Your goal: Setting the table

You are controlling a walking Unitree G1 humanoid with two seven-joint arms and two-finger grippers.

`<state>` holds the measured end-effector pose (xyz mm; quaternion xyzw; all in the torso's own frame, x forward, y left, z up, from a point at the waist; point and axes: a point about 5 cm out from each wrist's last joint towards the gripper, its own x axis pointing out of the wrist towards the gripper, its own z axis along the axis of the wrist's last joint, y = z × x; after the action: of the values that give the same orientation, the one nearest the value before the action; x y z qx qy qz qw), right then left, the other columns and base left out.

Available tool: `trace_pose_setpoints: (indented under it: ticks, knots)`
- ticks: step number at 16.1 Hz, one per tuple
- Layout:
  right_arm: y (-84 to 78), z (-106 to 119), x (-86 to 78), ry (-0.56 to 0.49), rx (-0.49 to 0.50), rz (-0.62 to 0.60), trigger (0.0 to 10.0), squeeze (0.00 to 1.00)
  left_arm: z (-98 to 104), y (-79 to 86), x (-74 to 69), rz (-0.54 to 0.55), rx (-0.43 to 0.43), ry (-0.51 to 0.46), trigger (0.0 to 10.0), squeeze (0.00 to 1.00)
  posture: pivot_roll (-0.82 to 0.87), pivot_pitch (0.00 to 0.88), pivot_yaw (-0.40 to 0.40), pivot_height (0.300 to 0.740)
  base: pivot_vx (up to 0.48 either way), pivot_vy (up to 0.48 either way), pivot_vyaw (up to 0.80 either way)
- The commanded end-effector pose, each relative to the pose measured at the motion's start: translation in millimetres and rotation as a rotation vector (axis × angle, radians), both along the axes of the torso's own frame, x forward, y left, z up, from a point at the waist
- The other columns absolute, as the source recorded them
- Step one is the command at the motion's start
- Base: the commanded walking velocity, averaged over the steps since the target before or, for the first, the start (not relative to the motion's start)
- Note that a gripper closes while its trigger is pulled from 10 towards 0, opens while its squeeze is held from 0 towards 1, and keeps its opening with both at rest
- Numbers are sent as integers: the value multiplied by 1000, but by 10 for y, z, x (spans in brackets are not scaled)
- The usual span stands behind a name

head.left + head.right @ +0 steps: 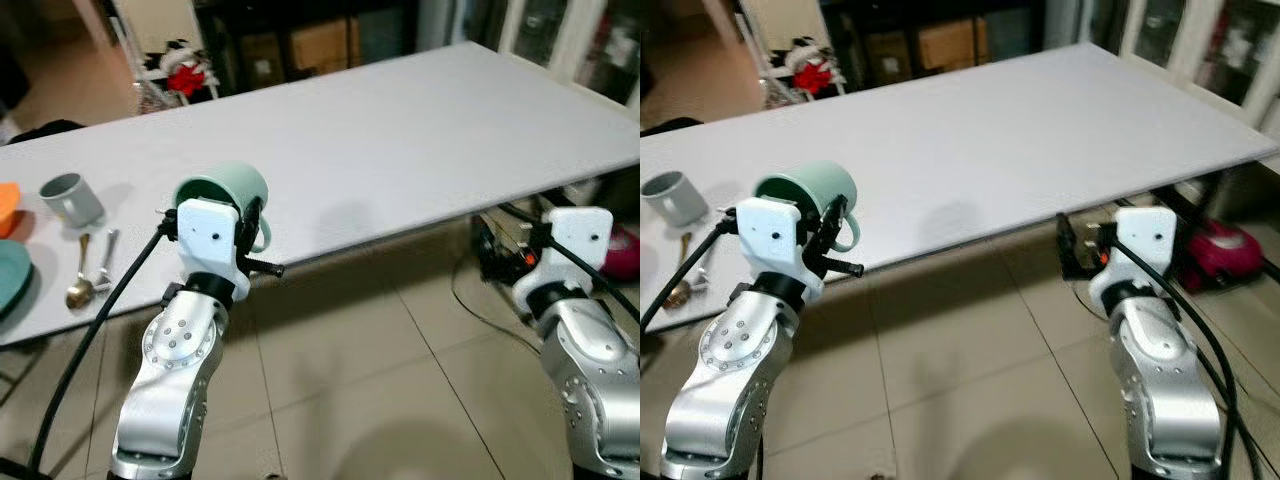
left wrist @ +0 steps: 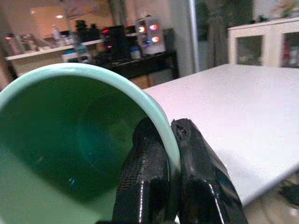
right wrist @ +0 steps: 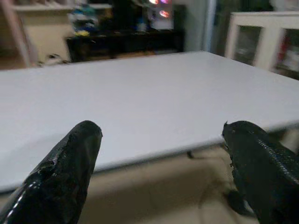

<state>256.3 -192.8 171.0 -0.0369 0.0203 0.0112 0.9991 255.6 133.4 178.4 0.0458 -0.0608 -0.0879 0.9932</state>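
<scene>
Left eye: left pincer [image 1: 255, 235] clamped on the rim of a green mug [image 1: 225, 196], held in the air at the near edge of the white desk [image 1: 420, 140], mouth tipped toward the camera, handle on the right. Grey cup [image 1: 71, 198] upright on the desk at far left. Just below it, a gold spoon [image 1: 80, 285] and a silver utensil [image 1: 105, 258] side by side. Teal plate [image 1: 12, 275] at the left border, orange item [image 1: 7, 208] above it, both cut by the frame. Right arm raised above desk height, short of the desk edge.

Right eye: same layout. Mug [image 1: 810, 190] gripped above the desk [image 1: 1040, 120] edge, cup [image 1: 670, 196] far left, spoon [image 1: 680, 290] near the border. Pink object [image 1: 1225, 250] on the floor under the desk, right side.

Left wrist: two black fingers [image 2: 145, 182] pinching the mug [image 2: 56, 140] wall, one inside and one outside the rim. Dark green interior, nothing visible in it. Desk [image 2: 233, 107] beyond.

Right wrist: right pincer [image 3: 163, 154] spread wide, fingers [image 3: 60, 172] well apart, nothing between them. Aimed at the near desk [image 3: 140, 98] edge, floor below.
</scene>
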Motion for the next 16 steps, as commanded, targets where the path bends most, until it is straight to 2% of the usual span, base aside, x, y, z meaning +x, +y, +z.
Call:
trace_pose_setpoints:
  ticks: [1, 4, 8, 16]
  knots:
    - [124, 25, 32, -6, 20, 72, 10000, 0, -2, 63, 35, 23, 9, 0, 10000, 0, -172, 0, 114, 740, 386, 0, 0]
    - [174, 45, 86, -11, 26, 98, 10000, 0, 1, 54, 78, 25, 10, -3, 10000, 0, -170, 0, 112, 740, 390, 0, 0]
    - [312, 39, 137, 0, -45, 246, 10000, 0, -35, 66, 108, 34, 21, 11, 10000, 0, -152, 0, 104, 740, 390, 0, 0]
    - [377, 6, 175, 17, -87, 297, 10000, 0, -82, 47, 102, 15, 43, 32, 10000, 0, -138, 0, 97, 740, 390, 0, 0]
